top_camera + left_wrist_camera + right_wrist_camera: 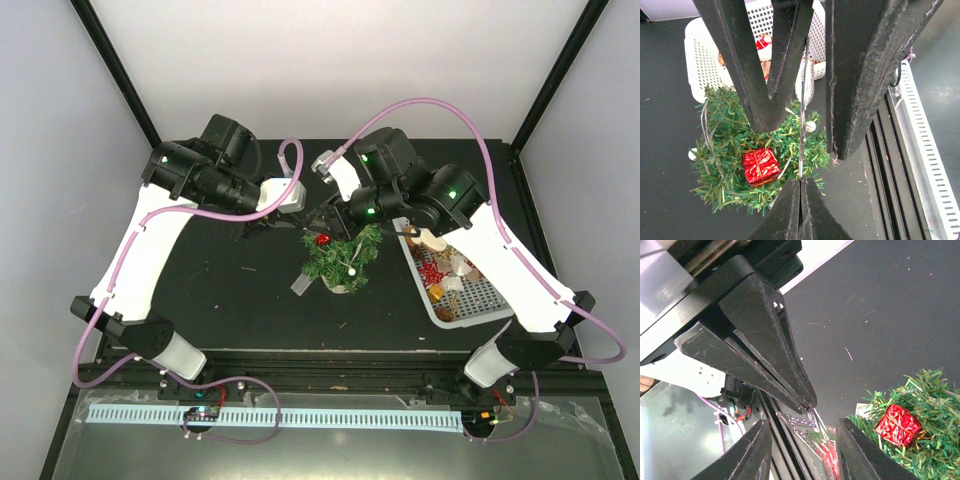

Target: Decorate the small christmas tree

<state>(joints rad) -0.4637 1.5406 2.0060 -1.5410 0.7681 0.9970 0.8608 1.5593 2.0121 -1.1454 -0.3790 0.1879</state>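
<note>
On the black worktop (230,300) stands my small bushy green christmas tree (342,255). My left claw (801,187) is pinched tight on a flat silver star (803,125), so the right claw (805,445), half open, can hang it.

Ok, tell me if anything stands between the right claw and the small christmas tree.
Nothing visible does. The right claw hangs just beside the small christmas tree; the left claw, closed, sits close above that gap, not in it.
</note>
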